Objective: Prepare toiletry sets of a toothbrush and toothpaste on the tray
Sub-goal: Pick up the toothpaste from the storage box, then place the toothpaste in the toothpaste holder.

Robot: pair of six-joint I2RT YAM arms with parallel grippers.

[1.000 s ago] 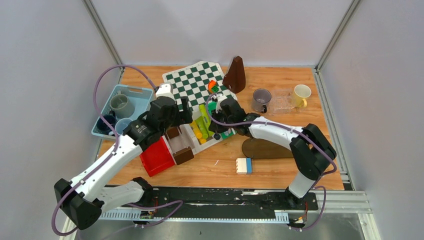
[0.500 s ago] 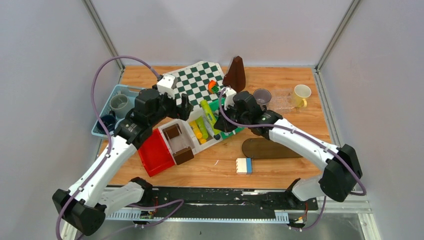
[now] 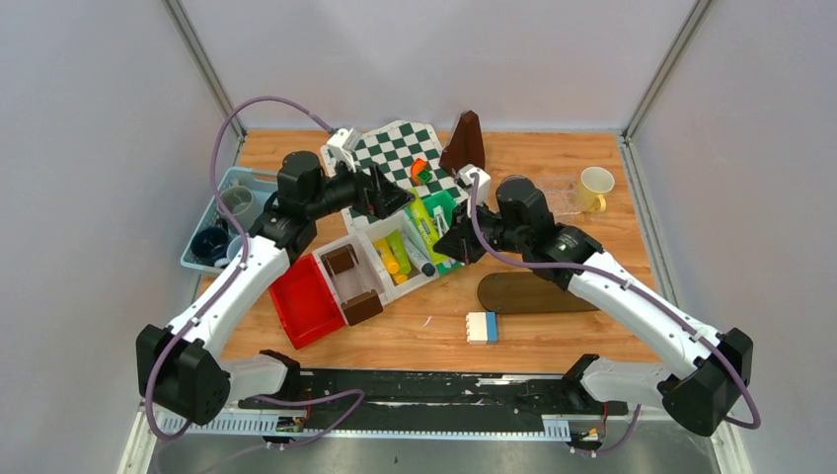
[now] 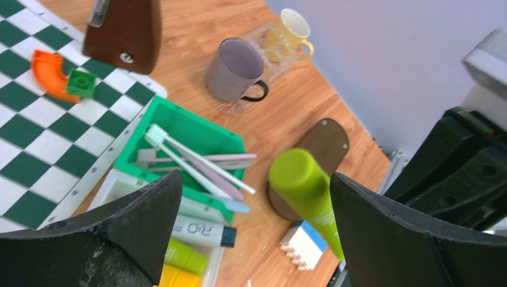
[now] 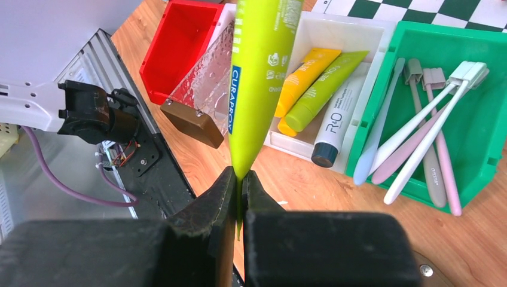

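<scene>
Green tube [image 5: 263,72]: in the air above the white bin [image 5: 365,27], near the middle of the table [image 4: 287,113], cap end toward the left arm.
Right gripper [image 5: 239,185]: jaws clamped on the tube's flat crimped tail.
Left gripper [image 4: 254,203]: jaws wide apart, empty. The tube's cap end shows between them, touching neither.
Handling: probably light. The soft plastic wall should dent under a squeeze, and the glossy skin may slip.
Crimp hold: thin, stiff seam. The pinch looks secure, but the long body can swing from it.
Better hold: around the round body near the cap shoulder, likely its firmest part, with modest pressure.
Toothbrushes [image 5: 418,140]: loose in the green bin [image 5: 496,36]. Slim, stiff and light, best taken mid-handle.
Mugs: grey mug [image 4: 233,69] and pale yellow mug [image 4: 293,27] stand far right, nothing visible inside either.
</scene>
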